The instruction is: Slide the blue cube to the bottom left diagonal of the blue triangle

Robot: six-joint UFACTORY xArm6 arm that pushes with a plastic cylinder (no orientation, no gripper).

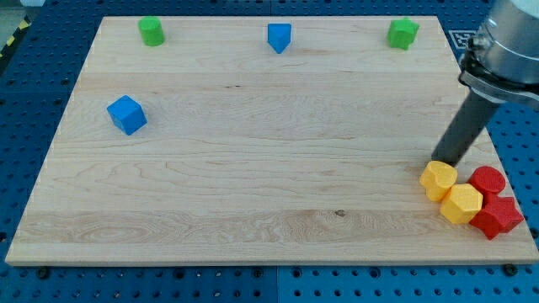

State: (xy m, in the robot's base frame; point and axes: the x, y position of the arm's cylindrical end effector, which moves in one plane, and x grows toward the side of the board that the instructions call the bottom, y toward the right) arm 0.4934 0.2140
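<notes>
The blue cube lies on the wooden board at the view's left, about a third of the way down. The blue triangle sits near the board's top edge, at the middle. My tip is at the view's right, just above the upper yellow block and far to the right of both blue blocks. The dark rod rises up and to the right toward the arm.
A green cylinder stands at the top left and a green block at the top right. A second yellow block, a red cylinder and a red star-like block cluster at the bottom right near the board's edge.
</notes>
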